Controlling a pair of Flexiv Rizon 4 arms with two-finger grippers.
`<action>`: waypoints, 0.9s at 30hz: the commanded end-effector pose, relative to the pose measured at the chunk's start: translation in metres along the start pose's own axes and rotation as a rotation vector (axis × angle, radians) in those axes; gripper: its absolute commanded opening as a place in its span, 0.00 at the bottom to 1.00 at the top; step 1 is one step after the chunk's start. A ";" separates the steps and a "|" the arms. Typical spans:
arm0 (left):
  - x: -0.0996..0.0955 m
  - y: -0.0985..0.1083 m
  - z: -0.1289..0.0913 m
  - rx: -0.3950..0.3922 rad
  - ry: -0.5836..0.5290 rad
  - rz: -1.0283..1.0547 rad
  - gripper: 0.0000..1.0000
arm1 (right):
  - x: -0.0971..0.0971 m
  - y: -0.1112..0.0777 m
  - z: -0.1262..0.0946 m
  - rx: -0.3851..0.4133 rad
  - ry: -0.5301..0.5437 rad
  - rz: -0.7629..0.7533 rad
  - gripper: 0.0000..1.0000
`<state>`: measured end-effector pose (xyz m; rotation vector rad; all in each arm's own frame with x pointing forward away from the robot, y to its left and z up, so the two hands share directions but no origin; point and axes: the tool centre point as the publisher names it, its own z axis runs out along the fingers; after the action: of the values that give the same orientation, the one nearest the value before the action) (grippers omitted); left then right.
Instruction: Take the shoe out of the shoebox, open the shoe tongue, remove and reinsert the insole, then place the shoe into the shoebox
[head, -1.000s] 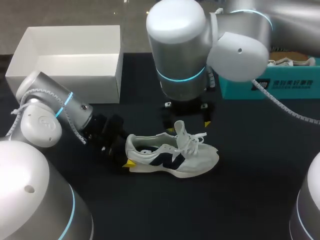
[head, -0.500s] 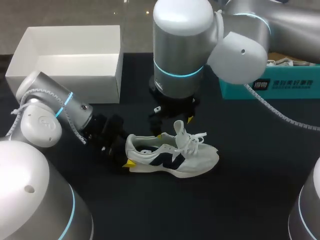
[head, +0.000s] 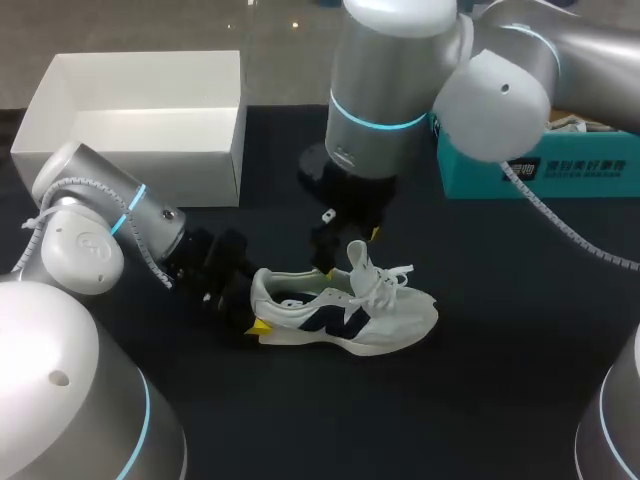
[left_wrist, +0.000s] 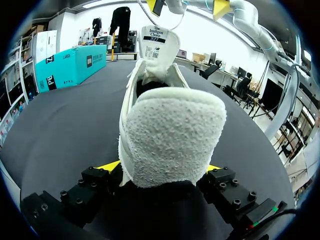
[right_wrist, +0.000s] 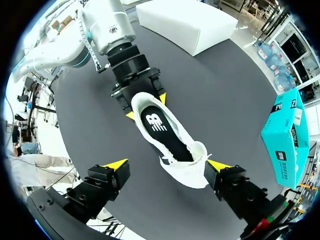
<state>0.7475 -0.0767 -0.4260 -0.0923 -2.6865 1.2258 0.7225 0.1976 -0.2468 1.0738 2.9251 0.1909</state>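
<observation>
White shoebox (head: 150, 178) sits empty at left. Left gripper (left_wrist: 160, 167) is clamped on the heel of the shoe (head: 345, 310), which lies out on the table (head: 500, 390), so step one is done. Tongue (left_wrist: 159, 44) stands up, insole (right_wrist: 159, 127) still seated. Right gripper (right_wrist: 167, 165) is over the tongue, fingers wide, holding nothing. Insole swap and reboxing look outstanding.

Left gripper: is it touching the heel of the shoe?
Touching. The left wrist view shows the left gripper with a yellow tip pressed against each side of the shoe at its heel.
</observation>
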 end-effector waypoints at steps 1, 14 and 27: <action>0.000 0.002 0.001 0.001 0.000 0.001 0.00 | -0.004 0.009 -0.001 -0.011 -0.028 -0.194 1.00; 0.000 0.002 0.001 0.001 0.000 0.001 0.00 | -0.004 0.045 0.002 0.014 0.039 -0.552 0.00; 0.000 0.002 0.001 0.001 0.000 0.001 0.00 | -0.003 0.051 0.004 0.032 0.047 -0.576 0.00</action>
<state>0.7475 -0.0767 -0.4260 -0.0923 -2.6864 1.2259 0.7580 0.2335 -0.2453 0.1958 3.1322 0.1590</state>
